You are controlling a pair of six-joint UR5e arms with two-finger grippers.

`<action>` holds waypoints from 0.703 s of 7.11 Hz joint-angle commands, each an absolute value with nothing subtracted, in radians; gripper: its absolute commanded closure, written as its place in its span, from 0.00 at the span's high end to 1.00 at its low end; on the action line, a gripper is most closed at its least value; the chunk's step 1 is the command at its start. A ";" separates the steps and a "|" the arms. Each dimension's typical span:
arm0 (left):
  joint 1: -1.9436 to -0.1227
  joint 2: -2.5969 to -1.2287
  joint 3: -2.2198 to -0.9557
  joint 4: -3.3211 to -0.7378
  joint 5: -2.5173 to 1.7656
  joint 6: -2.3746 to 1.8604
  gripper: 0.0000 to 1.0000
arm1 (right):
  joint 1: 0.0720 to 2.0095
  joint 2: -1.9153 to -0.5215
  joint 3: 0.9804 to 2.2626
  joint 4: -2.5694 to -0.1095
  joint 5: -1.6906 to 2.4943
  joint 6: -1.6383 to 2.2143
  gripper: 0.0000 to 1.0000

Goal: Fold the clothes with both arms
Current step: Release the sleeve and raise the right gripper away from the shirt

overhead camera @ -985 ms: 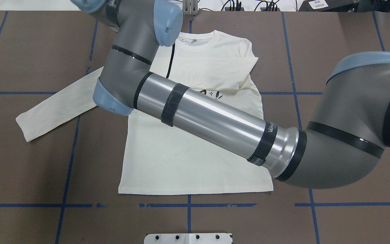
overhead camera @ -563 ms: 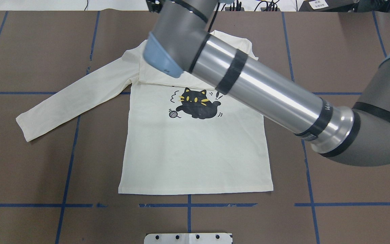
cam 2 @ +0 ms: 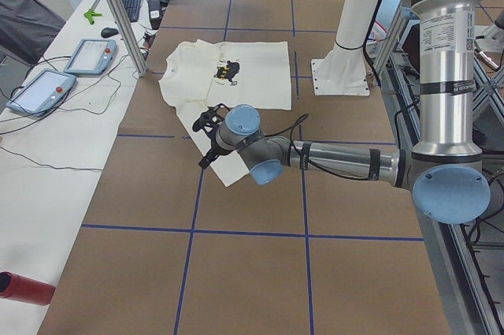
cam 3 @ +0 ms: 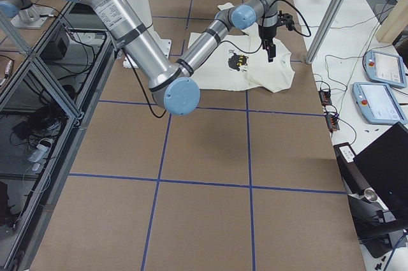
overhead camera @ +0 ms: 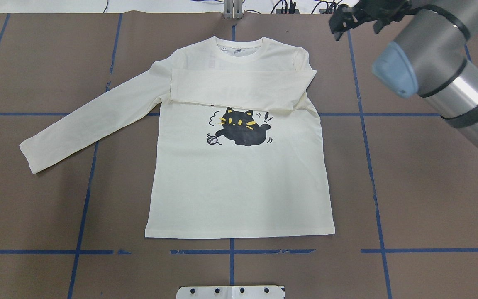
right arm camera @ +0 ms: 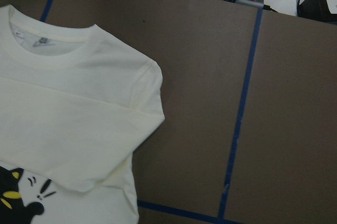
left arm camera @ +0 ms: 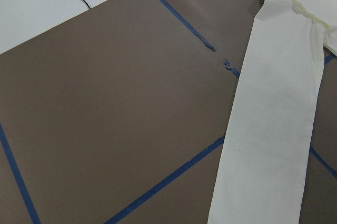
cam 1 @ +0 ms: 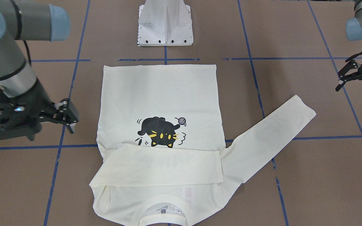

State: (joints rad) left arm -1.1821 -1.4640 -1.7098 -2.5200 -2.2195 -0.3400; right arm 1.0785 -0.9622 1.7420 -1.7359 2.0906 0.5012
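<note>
Cream long-sleeve tee [overhead camera: 239, 182] lies flat, cat print up, collar far, hem near. One sleeve [overhead camera: 239, 89] is folded across the chest just above the cat, the other sleeve [overhead camera: 85, 124] stretches out left. Left gripper [cam 1: 353, 92] and right gripper [cam 1: 68, 117] hang spread apart, off the shirt.

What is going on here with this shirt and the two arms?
A two-armed robot is folding a shirt that lies flat, cat print up. One sleeve is folded across the chest; the other sleeve lies stretched out to the robot's left. The right end effector, near the folded shoulder, and the left end effector, beyond that stretched sleeve, are both open, empty and off the cloth.
</note>
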 commanded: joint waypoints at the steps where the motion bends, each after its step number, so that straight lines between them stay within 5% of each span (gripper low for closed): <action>1: -0.987 -1.437 -1.713 -2.630 -2.139 -0.516 1.00 | 1.217 -1.208 1.786 -1.635 2.213 0.196 1.00; 4: -0.832 -1.390 -1.713 -2.631 -1.953 -0.542 1.00 | 1.279 -1.371 1.819 -1.511 2.243 0.161 1.00; 5: -0.781 -1.384 -1.710 -2.629 -1.894 -0.541 0.89 | 1.278 -1.374 1.819 -1.511 2.241 0.161 1.00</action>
